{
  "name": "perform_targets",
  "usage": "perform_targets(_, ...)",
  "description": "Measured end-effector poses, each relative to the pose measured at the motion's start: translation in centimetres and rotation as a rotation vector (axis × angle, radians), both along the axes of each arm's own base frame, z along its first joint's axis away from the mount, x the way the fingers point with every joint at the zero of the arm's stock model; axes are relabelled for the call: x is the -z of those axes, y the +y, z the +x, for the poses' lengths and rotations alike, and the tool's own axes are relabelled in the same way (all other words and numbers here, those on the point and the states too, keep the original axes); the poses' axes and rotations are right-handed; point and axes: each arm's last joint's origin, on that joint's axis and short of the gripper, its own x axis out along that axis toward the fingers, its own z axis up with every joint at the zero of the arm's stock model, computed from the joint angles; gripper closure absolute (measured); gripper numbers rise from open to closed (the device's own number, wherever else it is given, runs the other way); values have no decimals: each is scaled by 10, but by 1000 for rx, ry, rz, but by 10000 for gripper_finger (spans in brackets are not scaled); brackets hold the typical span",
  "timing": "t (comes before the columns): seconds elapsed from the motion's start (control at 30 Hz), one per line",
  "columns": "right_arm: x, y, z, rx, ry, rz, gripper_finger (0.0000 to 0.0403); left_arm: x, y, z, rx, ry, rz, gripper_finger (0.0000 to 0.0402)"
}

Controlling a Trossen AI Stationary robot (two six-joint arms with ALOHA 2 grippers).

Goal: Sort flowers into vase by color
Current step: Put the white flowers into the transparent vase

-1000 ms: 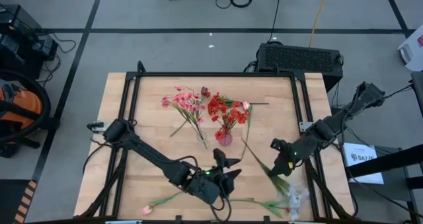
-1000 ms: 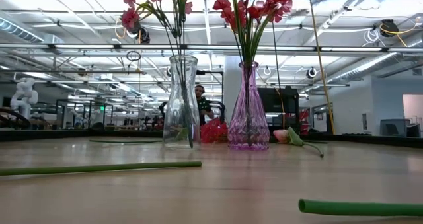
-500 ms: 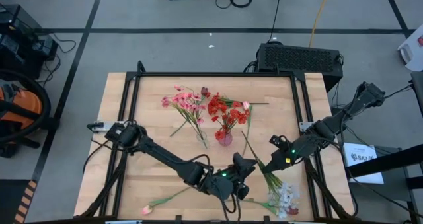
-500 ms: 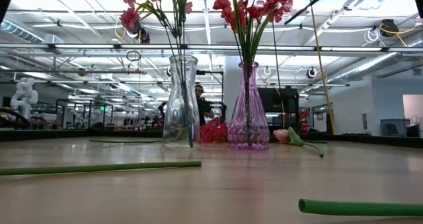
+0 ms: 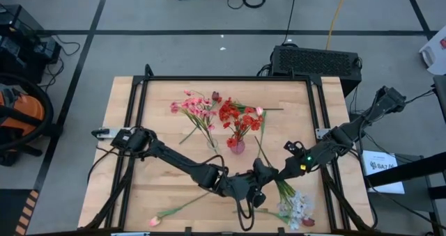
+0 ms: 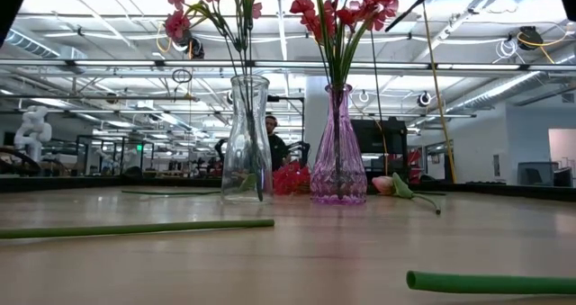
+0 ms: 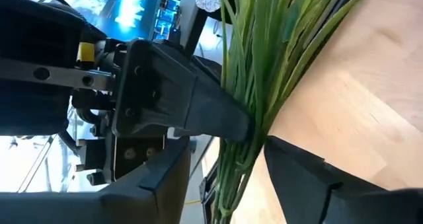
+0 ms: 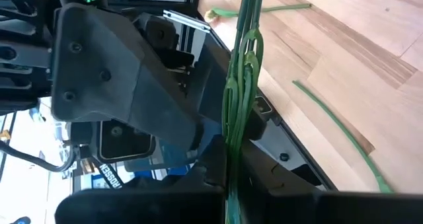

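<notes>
The right gripper [image 5: 284, 172] clamps a white spray [image 5: 279, 184] whose stems run toward 11 o'clock, with the left gripper [image 5: 263, 175] open around them at 9.

The left gripper [image 5: 261, 175] now sits further right along the near part of the table than a second ago, drawn up close against the right gripper [image 5: 287, 169]. The right gripper is itself slightly further left and lifted, carrying the pale white-blue spray [image 5: 294, 207] with it, so the blooms now hang a little further left and the green stems [image 7: 254, 85] stand between the left gripper's open fingers [image 7: 310, 178].
</notes>
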Motion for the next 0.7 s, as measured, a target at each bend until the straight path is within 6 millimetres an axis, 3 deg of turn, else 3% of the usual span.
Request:
perform_targets(0.5,-4,1,0,-2,-11,55,380,1,18,9,96,-3,-139,375)
perform_targets(0.7,-2,1,0,-3,-1,37,351,1,19,10,106,1,-149,384)
